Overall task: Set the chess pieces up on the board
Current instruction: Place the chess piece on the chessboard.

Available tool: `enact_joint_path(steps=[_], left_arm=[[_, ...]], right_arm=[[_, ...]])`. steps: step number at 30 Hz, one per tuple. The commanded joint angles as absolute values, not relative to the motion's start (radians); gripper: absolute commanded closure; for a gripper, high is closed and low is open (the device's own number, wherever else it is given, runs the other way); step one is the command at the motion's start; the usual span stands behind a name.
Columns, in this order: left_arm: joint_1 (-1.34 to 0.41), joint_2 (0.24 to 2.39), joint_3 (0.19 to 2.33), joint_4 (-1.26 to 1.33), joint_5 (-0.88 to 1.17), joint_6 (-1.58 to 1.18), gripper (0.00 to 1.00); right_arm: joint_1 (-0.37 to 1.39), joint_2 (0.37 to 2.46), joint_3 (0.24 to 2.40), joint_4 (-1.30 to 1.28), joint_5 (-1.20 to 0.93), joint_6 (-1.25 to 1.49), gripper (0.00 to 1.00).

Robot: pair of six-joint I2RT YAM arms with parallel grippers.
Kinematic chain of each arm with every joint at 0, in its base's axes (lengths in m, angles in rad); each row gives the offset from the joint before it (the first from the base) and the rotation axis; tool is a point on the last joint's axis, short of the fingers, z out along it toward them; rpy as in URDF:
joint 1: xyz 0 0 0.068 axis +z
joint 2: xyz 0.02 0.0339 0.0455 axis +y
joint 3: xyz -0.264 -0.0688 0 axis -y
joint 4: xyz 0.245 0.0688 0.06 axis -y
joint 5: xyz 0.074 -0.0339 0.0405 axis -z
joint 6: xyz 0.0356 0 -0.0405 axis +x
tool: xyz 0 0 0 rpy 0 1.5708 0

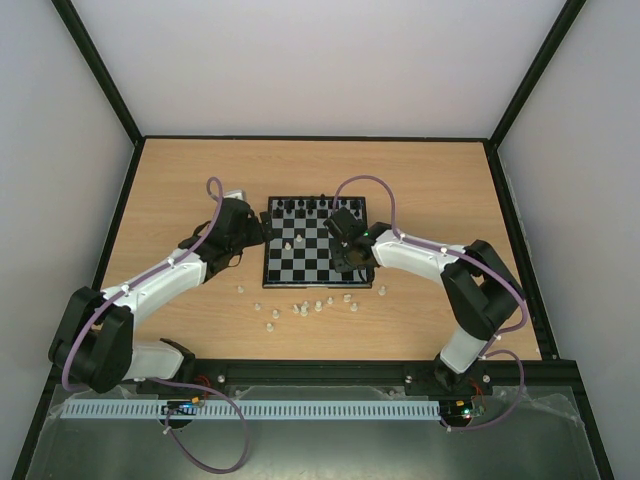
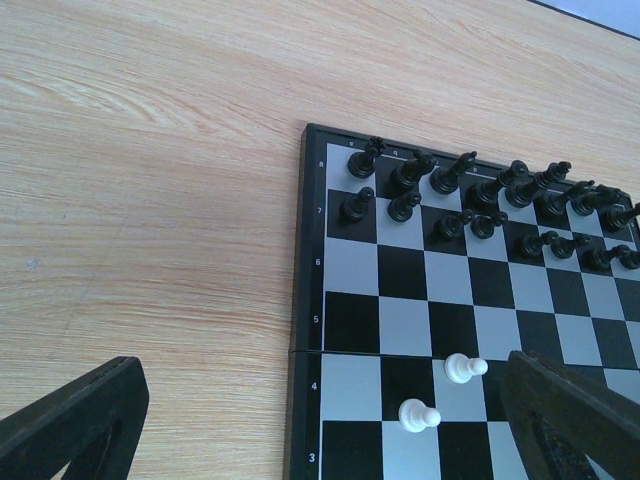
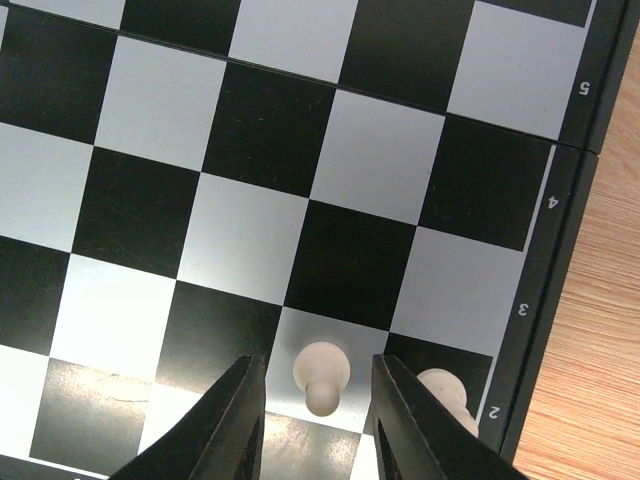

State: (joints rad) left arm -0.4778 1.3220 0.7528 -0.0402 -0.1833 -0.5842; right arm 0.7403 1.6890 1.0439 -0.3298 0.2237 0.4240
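Nearest the right wrist camera, the right gripper [image 3: 318, 372] is held low over the board [image 3: 566, 190], its jaws parted narrowly around a white pawn [image 3: 322, 385] on a near-right square, with a gap seen on each side. The left gripper [image 2: 320, 425] is spread wide and empty over the board's left edge. More white chess pieces [image 1: 305, 305] are scattered on the table [image 1: 440, 180] beside the board's near edge.
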Motion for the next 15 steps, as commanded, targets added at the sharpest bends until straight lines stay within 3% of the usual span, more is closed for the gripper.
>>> enact_joint_path(steps=[1,15], left_arm=[[-0.483,1.319,0.779,-0.049,-0.183,-0.584,0.0],[-0.483,1.288,0.776,-0.062,-0.215,-0.591,0.01]], right_arm=[[0.748,1.682,1.075,-0.382,0.223,0.419,0.68],[0.776,1.939,1.438,-0.414,0.167,0.379,0.68]])
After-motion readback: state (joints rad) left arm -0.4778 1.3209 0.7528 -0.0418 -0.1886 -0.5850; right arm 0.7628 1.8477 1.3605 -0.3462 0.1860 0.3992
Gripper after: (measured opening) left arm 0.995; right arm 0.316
